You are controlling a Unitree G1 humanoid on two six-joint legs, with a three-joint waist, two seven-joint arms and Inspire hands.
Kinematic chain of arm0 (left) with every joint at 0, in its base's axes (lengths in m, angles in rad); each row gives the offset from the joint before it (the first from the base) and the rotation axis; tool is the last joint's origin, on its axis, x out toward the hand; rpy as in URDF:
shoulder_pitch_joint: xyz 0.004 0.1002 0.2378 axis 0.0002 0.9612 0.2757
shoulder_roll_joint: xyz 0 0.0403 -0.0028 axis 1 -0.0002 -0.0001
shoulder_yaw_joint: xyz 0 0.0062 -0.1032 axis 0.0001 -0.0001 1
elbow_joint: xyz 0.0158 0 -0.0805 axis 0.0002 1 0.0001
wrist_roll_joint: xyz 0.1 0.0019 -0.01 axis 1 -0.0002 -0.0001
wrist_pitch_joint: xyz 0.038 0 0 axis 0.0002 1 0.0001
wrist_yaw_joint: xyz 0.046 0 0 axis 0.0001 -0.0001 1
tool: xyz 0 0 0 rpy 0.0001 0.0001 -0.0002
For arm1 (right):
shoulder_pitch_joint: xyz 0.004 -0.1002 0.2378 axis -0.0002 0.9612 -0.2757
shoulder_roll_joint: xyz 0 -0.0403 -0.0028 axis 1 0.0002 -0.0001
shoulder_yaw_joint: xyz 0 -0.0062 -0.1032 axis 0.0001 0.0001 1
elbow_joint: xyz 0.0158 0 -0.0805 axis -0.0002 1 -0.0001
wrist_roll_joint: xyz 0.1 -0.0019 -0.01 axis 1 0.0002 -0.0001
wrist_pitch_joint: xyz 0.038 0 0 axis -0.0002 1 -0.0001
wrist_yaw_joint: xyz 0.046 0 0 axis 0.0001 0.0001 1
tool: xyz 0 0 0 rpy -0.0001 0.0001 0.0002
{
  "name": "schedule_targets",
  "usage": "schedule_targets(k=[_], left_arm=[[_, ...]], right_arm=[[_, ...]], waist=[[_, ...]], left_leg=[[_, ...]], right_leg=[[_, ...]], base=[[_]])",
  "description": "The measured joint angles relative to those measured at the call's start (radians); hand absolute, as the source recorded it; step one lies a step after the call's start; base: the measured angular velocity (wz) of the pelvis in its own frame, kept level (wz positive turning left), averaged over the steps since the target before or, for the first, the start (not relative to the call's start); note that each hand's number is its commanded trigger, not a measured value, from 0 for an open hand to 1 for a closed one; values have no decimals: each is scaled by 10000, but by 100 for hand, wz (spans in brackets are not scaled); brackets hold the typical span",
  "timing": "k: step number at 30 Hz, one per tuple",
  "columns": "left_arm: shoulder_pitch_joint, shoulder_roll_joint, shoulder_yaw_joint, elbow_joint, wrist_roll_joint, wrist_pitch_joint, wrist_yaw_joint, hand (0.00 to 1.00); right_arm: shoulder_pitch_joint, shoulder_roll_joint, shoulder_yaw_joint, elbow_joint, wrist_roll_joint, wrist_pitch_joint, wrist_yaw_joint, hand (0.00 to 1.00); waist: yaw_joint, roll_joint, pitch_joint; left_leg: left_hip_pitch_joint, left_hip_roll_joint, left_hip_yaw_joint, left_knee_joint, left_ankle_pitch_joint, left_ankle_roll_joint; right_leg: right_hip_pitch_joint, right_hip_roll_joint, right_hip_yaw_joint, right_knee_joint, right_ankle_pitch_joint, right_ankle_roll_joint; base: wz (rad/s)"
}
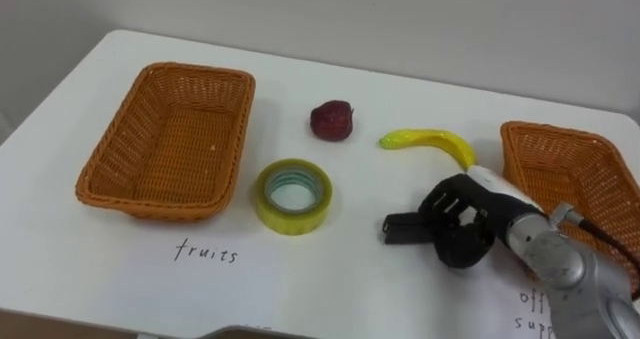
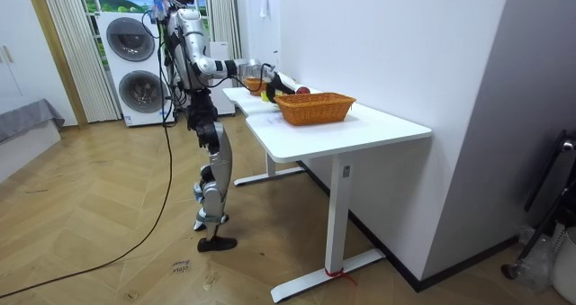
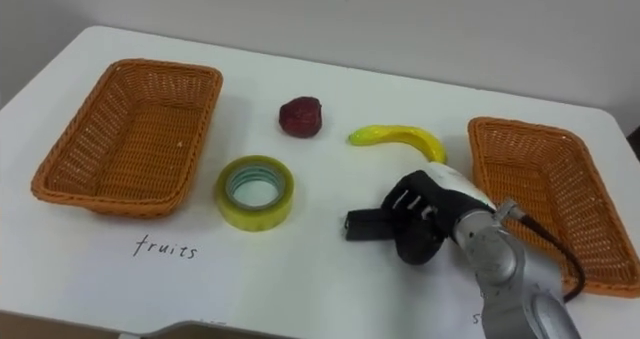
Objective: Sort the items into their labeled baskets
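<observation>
Tabletop (image 1: 350,274): wicker baskets (image 1: 108,154) (image 1: 535,164), possibly plastic banana (image 1: 425,139).

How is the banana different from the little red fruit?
The banana is yellow, and the red fruit is dark red. The banana is long and curved, while the red fruit is short and roundish. The banana lies close to the right basket, and the red fruit sits nearer the middle. Both rest on the white table, between the two baskets and not yet in either.
</observation>
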Motion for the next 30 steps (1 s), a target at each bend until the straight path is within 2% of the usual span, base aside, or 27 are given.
schedule_targets(k=[6,10,18,25,30], left_arm=[[144,-53,527,12,-7,-112,-31,0],[371,-64,683,1,-71,-186,-51,0],[501,-125,1113,10,9,-183,-71,0],[609,-125,1117,-22,17,-183,-68,0],[642,-131,1126,-16,16,-183,-39,0]], right_arm=[[-274,-10,-1275,-1037,1275,-112,-36,100],[-280,-17,-1933,-1591,1940,-157,-517,100],[-418,-20,-2392,-1881,1913,-223,-1126,100],[-649,-61,-2812,-1881,2236,-338,-1972,100],[-646,-95,-3310,-1708,3386,-429,-2838,100]], waist=[[-96,61,36],[-157,59,36],[-201,16,50],[-593,-93,34],[-832,-69,46]], left_leg=[[33,8,60,3,5,5],[28,7,61,8,4,5],[-5,8,54,11,4,5],[-174,7,50,51,-1,13],[-153,10,44,70,-3,16]], right_leg=[[-4,10,101,1,1,2],[-4,11,108,6,1,2],[-44,7,114,23,1,2],[-195,-7,56,34,2,3],[-180,-7,14,10,2,3]], base=[[-3],[0],[0],[0],[0]])
